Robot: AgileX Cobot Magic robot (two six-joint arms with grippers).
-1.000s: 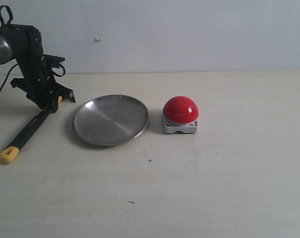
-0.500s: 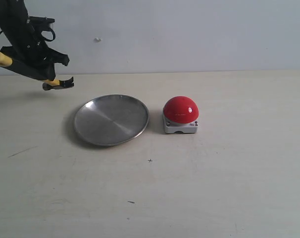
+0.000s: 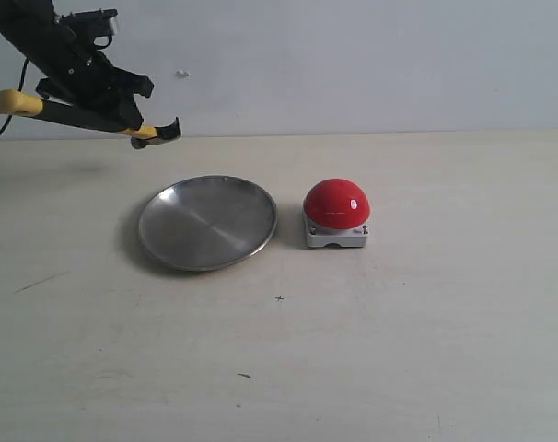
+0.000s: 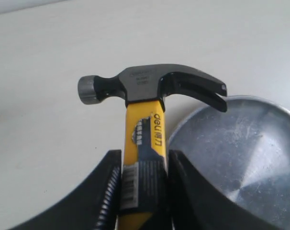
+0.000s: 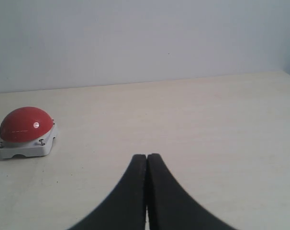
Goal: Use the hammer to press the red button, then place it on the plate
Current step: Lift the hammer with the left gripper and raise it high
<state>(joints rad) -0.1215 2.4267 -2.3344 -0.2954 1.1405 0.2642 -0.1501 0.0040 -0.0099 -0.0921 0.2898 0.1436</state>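
Perhaps lab: bare tabletop (image 3: pixel 399 350), blank wall (image 3: pixel 353 64)

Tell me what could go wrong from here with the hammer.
1. The left pincer grips the hammer just below its head, so the long handle may twist in the grip when pressing.
2. The plate lies between hammer and red button; a low pass could clip its rim.
3. The button's top is domed; an off-centre press might glance off or push it aside.
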